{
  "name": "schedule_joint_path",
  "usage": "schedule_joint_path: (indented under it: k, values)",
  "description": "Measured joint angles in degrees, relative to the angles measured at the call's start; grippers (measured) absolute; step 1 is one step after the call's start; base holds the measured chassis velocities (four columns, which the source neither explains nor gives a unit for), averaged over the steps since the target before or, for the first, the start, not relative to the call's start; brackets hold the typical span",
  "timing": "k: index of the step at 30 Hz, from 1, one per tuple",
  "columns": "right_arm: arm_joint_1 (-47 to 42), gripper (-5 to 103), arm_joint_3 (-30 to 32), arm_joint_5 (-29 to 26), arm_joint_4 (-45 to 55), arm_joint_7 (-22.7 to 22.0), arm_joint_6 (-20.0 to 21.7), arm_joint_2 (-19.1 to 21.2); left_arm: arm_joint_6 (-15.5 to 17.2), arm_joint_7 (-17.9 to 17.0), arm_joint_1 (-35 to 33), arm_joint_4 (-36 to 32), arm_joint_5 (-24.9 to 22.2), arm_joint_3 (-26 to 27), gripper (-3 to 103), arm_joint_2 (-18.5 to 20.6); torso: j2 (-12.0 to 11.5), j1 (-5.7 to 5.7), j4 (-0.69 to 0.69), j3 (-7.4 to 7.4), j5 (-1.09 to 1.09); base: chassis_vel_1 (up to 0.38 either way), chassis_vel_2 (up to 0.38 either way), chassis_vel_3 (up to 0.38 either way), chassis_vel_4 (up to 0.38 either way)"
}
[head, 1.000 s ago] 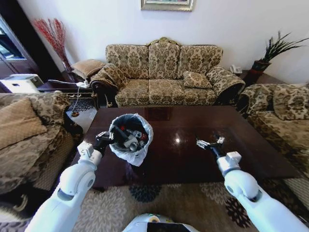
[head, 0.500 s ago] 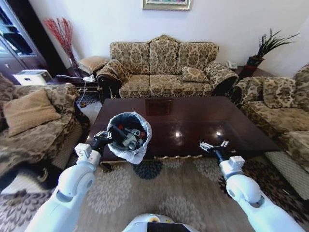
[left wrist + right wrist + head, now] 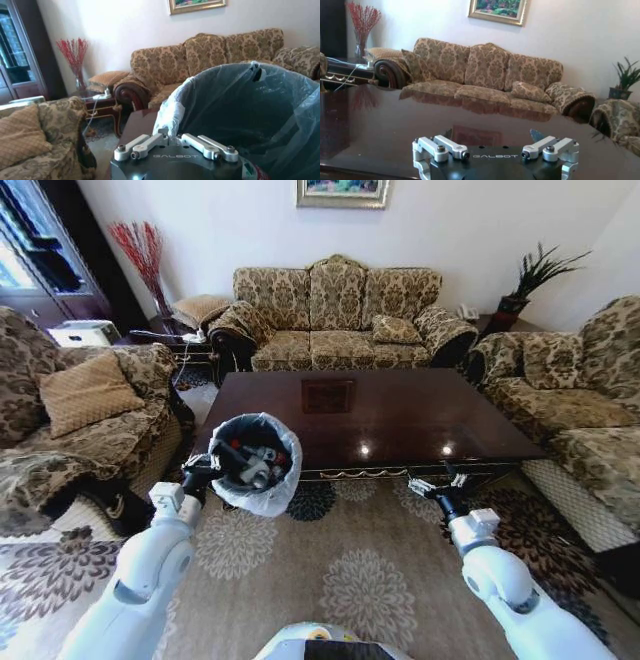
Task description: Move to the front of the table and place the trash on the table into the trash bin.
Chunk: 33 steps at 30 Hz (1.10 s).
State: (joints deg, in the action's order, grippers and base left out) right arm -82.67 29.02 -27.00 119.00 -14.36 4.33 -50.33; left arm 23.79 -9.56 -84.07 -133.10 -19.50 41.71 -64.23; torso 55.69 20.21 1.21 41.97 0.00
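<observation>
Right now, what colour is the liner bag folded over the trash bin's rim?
Translucent white over a black inside; the trash bin, held by the left gripper, shows best in the head view.

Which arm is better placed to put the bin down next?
Probably the left: the left gripper grips the bin over the rug; the right gripper hangs empty, jaws open, near the table.

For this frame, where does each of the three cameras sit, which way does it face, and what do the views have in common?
Head view: high on the robot, looking forward and down at the table; both arms show, the left tool at the trash bin, the right tool open by the table's near edge.
Left wrist view: behind the left tool, facing the bin's bag.
Right wrist view: behind the right tool, facing across the tabletop.
All three share the sofa.
</observation>
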Motion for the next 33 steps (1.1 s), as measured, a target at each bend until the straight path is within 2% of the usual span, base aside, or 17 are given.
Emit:
schedule_joint_path:
  k: [1, 2, 3, 4, 6, 7, 12, 14, 16, 21, 25, 26, 29, 30, 31, 32, 33]
  values:
    - [0.0, 100, 0.0, 0.0, 0.0, 0.0, 0.0, 0.0, 0.0, 0.0, 0.0, 0.0, 0.0, 0.0, 1, 0.0, 0.0, 0.0, 0.0, 0.0, 0.0, -0.047, 0.132, 0.091, -0.036]
    - [0.1, 100, 0.0, 0.1, -0.2, -0.1, -0.1, -0.1, 1.7, 0.4, -0.7, -1.1, -0.1, 0.9, 1, 0.2, 0.0, -0.01, 0.0, 0.0, 0.0, -0.023, 0.132, 0.067, -0.016]
    - [0.2, 100, 0.0, 0.2, -0.4, -0.1, -0.2, -0.2, 5.1, 0.3, -1.5, -2.6, -0.9, 2.1, 1, 0.4, 0.0, -0.02, 0.02, -0.01, 0.0, 0.012, 0.06, 0.067, 0.013]
    - [0.2, 100, 0.0, 0.2, -0.4, -0.1, -0.2, -0.2, 5.1, 0.3, -1.5, -2.6, -0.9, 2.1, 1, 0.4, 0.0, -0.02, 0.02, -0.01, 0.0, 0.012, 0.06, 0.067, 0.013]
    - [0.3, 100, 0.2, 0.5, -0.9, -0.1, -0.6, -0.7, 12.5, -2.9, -3.0, -5.2, -6.5, 4.3, 1, 1.0, 0.0, -0.1, -0.02, -0.04, 0.0, 0.0, 0.0, 0.0, 0.0]
    - [0.3, 100, 0.2, 0.8, -1.3, -0.1, -0.9, -1.1, 14.6, -4.0, -4.1, -6.1, -8.8, 5.8, 1, 1.1, 0.0, -0.14, -0.03, -0.06, -0.01, 0.015, -0.051, -0.018, 0.006]
    - [0.1, 100, 0.8, 1.9, -3.1, 0.5, -2.4, -2.5, 15.8, -3.3, -9.6, -7.3, -10.5, 10.4, 1, 0.8, 0.0, -0.14, 0.0, -0.06, 0.02, 0.003, -0.01, -0.004, 0.001]
    - [-0.2, 100, 1.3, 2.1, -3.4, 0.7, -2.8, -3.1, 15.5, -2.9, -10.3, -6.4, -10.4, 10.3, 1, 0.7, 0.0, -0.12, 0.03, -0.05, 0.02, 0.0, 0.0, 0.0, 0.0]
    - [-0.7, 100, 2.0, 2.4, -3.7, 0.8, -3.2, -3.8, 15.1, -2.8, -10.5, -4.9, -10.0, 9.6, 1, 0.6, 0.0, -0.11, 0.0, -0.05, 0.0, 0.0, 0.0, 0.0, 0.0]
    - [-0.9, 100, 2.7, 2.7, -4.3, 1.0, -3.9, -5.1, 12.8, -2.8, -10.6, 2.0, -9.2, 7.8, 1, -2.6, 0.0, -0.1, -0.05, -0.05, 0.01, 0.0, 0.0, 0.0, 0.0]
    - [-1.3, 100, 3.7, 2.7, -4.6, 1.1, -4.8, -5.8, 7.9, -2.7, -8.9, 15.0, -7.4, 5.8, 1, -5.7, 0.0, -0.11, 0.01, -0.05, -0.02, 0.0, 0.0, 0.0, 0.0]
    - [-1.3, 100, 3.7, 2.7, -4.6, 1.1, -4.8, -5.8, 7.9, -2.7, -8.9, 15.0, -7.4, 5.8, 1, -5.7, 0.0, -0.11, 0.01, -0.05, -0.02, 0.0, 0.0, 0.0, 0.0]
    - [-2.1, 100, 5.0, 2.6, -4.8, 1.4, -5.6, -5.9, -1.1, -1.2, -5.3, 28.7, -8.3, 4.5, 1, -6.4, 0.0, -0.11, -0.04, -0.04, -0.02, 0.0, 0.0, 0.0, 0.0]
    - [-2.1, 100, 5.0, 2.6, -4.8, 1.4, -5.6, -5.9, -1.1, -1.2, -5.3, 28.7, -8.3, 4.5, 1, -6.4, 0.0, -0.11, -0.04, -0.04, -0.02, 0.0, 0.0, 0.0, 0.0]
    - [-1.9, 100, 5.0, 2.6, -5.2, 1.6, -5.9, -5.6, -4.9, -0.6, -3.6, 34.8, -8.0, 4.3, 1, -6.6, 0.0, -0.11, -0.07, -0.05, 0.0, 0.0, 0.0, 0.0, 0.0]
    - [-1.6, 100, 4.7, 2.5, -5.6, 1.8, -6.1, -5.2, -6.8, -0.5, -2.6, 38.9, -7.5, 4.3, 1, -6.9, 0.0, -0.11, -0.07, -0.05, -0.01, 0.0, 0.0, 0.0, 0.0]
    - [-1.6, 100, 4.6, 2.4, -5.9, 2.0, -6.4, -5.0, -8.2, -0.4, -1.4, 43.2, -7.3, 4.3, 1, -7.1, 0.0, -0.11, 0.03, -0.04, -0.02, 0.0, 0.0, 0.0, 0.0]
